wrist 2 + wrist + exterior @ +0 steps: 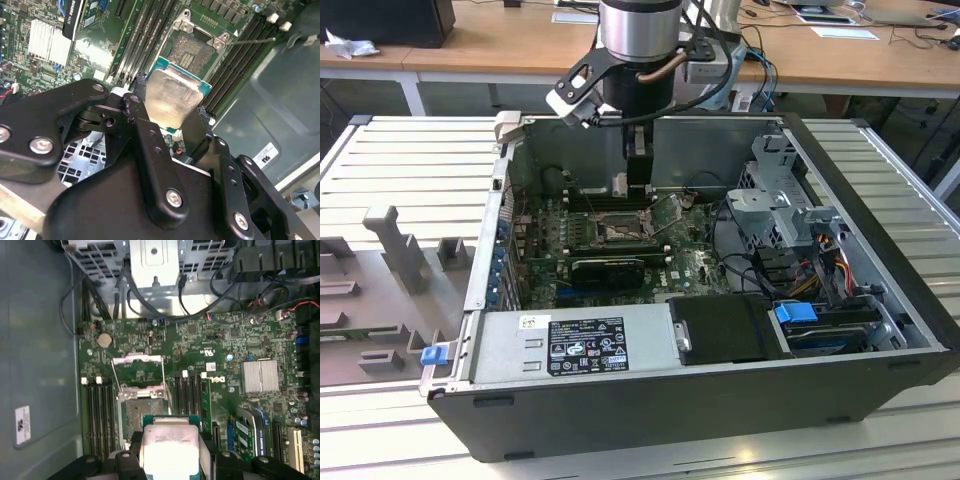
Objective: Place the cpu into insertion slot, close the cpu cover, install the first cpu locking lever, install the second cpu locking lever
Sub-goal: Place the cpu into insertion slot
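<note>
Inside an open computer case (720,400) on the ribbed tabletop (410,160), the cpu (172,95) is clamped in the hand (169,111) near the insertion slot (142,412); its cpu cover (139,371) is raised, and memory slots (97,410) are ranged alongside.

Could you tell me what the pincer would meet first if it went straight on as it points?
Most likely the open insertion slot, with the cpu in the pincer landing first; depth is unclear.

Inside the open black metal computer case (720,410) on the ribbed grey counter (400,160), the flat square silver cpu (172,97) hangs between the gripper's (631,186) jaws, near the black-framed square insertion slot (142,410), with long narrow memory slots (100,412) on either side.
</note>
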